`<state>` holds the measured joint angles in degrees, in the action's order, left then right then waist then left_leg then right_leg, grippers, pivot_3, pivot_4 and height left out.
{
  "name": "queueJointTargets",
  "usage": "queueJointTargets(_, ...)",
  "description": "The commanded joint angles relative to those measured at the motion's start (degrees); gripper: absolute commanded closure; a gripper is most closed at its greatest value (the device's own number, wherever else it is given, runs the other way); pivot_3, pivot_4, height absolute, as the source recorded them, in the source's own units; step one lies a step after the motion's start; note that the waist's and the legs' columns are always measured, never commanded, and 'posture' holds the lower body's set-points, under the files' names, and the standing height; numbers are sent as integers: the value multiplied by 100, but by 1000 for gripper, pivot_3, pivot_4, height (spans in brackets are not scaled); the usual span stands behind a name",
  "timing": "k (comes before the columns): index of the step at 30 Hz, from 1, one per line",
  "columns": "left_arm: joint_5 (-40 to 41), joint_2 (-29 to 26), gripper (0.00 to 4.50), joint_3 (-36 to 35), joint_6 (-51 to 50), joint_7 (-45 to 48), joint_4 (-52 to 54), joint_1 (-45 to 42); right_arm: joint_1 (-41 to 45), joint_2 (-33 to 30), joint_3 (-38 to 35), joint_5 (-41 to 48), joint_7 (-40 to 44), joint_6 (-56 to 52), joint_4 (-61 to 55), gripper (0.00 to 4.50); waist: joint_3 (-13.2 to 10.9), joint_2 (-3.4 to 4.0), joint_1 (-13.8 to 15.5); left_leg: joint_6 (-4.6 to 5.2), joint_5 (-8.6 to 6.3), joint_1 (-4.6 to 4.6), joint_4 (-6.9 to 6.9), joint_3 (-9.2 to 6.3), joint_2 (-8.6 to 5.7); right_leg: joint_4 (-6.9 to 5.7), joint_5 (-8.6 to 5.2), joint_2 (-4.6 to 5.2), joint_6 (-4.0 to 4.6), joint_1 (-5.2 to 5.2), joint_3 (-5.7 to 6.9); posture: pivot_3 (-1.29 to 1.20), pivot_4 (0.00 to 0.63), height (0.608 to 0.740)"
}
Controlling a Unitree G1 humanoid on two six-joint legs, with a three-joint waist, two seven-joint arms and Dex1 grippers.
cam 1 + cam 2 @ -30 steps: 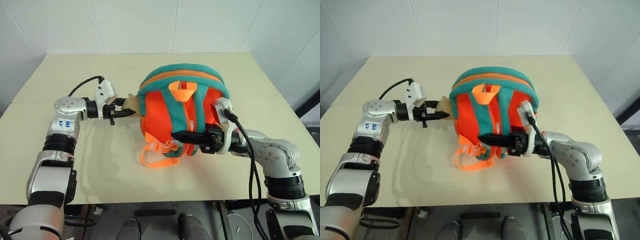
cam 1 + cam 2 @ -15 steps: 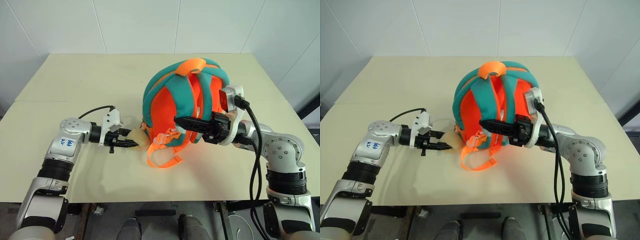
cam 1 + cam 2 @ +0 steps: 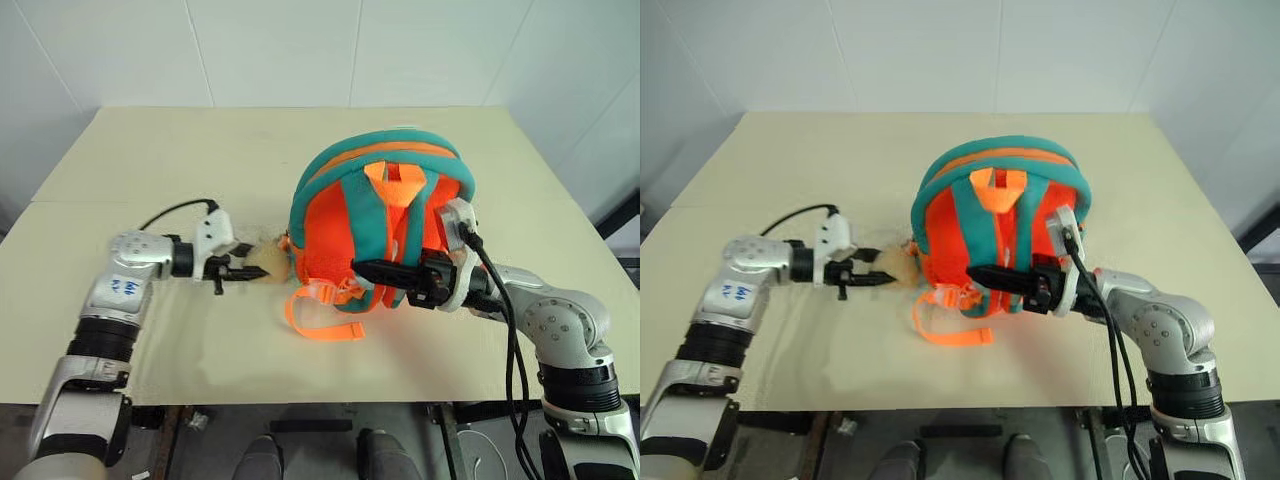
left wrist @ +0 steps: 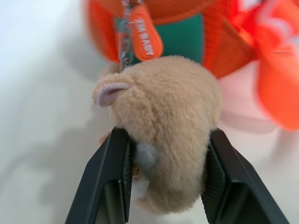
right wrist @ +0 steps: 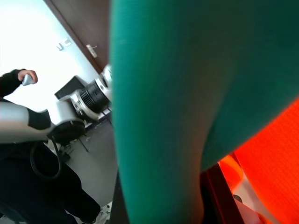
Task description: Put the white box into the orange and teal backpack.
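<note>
1. The orange and teal backpack (image 3: 380, 225) stands near the middle of the cream table (image 3: 200, 150), its strap side toward the robot, teal rim arching over the top and an orange carry loop (image 3: 392, 178) between the two padded teal straps.
2. Orange webbing (image 3: 320, 318) trails from its base onto the tabletop in a loose loop.
3. The left gripper (image 3: 244, 273) reaches in level from the backpack's left side; its two black fingers (image 4: 105, 182) are clamped on the tan plush toy (image 4: 163, 121), which hangs by a small chain beside an orange tag (image 4: 145, 37).
4. The right gripper (image 3: 368, 269) lies across the lower front of the backpack, fingers pressed together on a teal strap (image 5: 168, 93).
5. The right wrist view has a person in dark clothing (image 5: 28, 186) in the room behind.
</note>
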<state>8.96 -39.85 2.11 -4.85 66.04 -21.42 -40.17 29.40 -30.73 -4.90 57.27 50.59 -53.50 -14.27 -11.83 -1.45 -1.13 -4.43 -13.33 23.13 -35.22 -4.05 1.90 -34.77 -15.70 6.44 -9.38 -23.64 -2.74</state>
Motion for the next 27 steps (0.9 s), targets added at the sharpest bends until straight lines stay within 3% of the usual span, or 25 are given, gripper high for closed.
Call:
queueJointTargets(1, -107, -218, 2742, -241, 307, -236, -310, -146, -57, -64, -88, 9, 89, 180, -292, 4500, 0, 0, -32, 0, 0, 0, 0, 0, 0, 0, 0, 0, 0, 0, 0, 0, 150, 740)
queueJointTargets(5, 71, -333, 2742, -381, 235, -251, -164, 42, -154, -172, 24, -431, 44, 443, -367, 4500, 0, 0, -67, 0, 0, -1, 0, 0, 0, 0, 1, 0, 1, 0, 0, 0, 150, 740)
queueJointTargets(6, 96, -343, 2763, -403, 179, -275, -59, 123, -163, -193, 28, -527, 20, 504, -373, 4180, 0, 0, -67, 0, 0, -1, 0, 0, 0, 0, 1, -1, 1, -1, 0, 0, 150, 740)
queueJointTargets(9, 365, -442, 2032, -630, -116, -282, 787, 710, -322, -565, -76, -769, 256, 736, -618, 3168, 0, 0, -68, 0, 0, 0, 2, 1, 0, 2, 0, 0, 1, -1, -2, 0, 150, 740)
queueJointTargets(15, 979, -577, 59, -1225, -942, -563, 2302, 1848, -737, -1250, -590, -869, 491, 914, -652, 1106, -1, 0, -42, 0, -3, 2, 7, 1, 1, 13, -1, 1, 2, -1, -2, 0, 150, 740)
queueJointTargets(18, 1421, -590, 0, -1575, -1536, -652, 3114, 2617, -1207, -1717, -811, -1258, 840, 1331, -513, 161, -1, 0, -42, 0, -3, 2, 7, 2, 1, 21, -1, 3, 3, 2, -2, 0, 150, 740)
queueJointTargets(24, 1816, -625, 0, -1745, -2150, -866, 3915, 3262, -1539, -2071, -894, -2108, 1251, 2410, 361, 39, -1, -1, -44, 2, -3, 0, 6, 4, 1, 42, -8, 4, 18, 9, -1, 0, 150, 740)
queueJointTargets(27, 1754, -602, 0, -1677, -2036, -939, 3909, 3244, -1358, -2095, -903, -2518, 1235, 2936, 1009, 39, -1, -1, -46, 6, 4, -3, 5, 13, 1, 66, -28, 6, 103, 17, -2, 0, 150, 740)
